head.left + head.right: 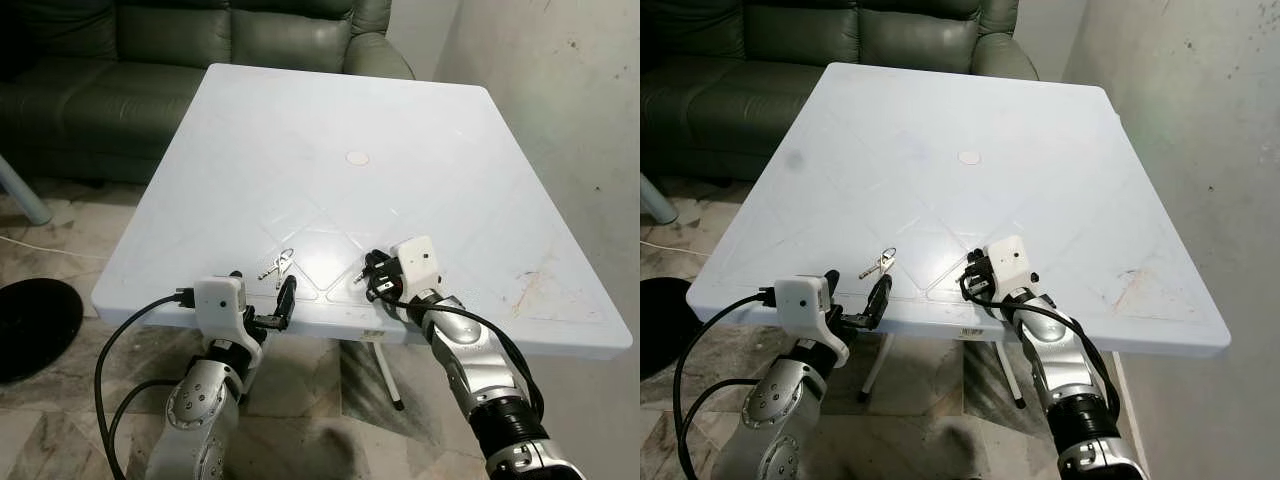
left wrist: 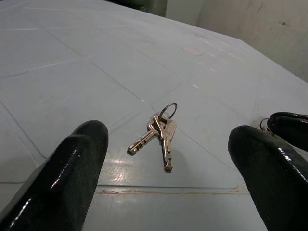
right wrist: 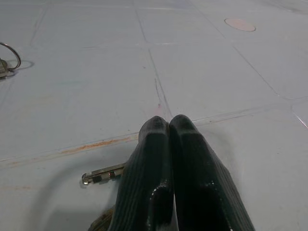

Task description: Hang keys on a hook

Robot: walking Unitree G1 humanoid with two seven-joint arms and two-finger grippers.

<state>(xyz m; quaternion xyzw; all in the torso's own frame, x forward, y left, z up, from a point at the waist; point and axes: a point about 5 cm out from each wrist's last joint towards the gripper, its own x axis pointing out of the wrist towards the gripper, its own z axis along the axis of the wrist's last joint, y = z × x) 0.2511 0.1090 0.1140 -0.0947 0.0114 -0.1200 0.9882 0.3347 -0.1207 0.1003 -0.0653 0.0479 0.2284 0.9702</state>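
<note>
Left gripper (image 1: 262, 298), fingers spread, sits low-centre at the white plastic table (image 1: 420, 130) edge; small silver keys (image 1: 279, 266) lie just ahead, nearer it than the right gripper (image 1: 372, 276), fingers pressed together.

We see the small silver keys on a ring (image 1: 279, 266) lying on the white plastic surface (image 1: 420, 130) near its front edge, between our left gripper (image 1: 262, 297) and right gripper (image 1: 371, 276).

Sofa (image 1: 200, 40): cut by top and left edges
Black disc (image 1: 30, 325) on floor: cut by left edge, kind unclear
Key ring (image 3: 8, 57): cut by wrist view's edge
Small metal piece (image 3: 103, 174) beneath right gripper (image 3: 168, 126): partly covered, kind unclear
Both arms: cut by bottom edge
</note>
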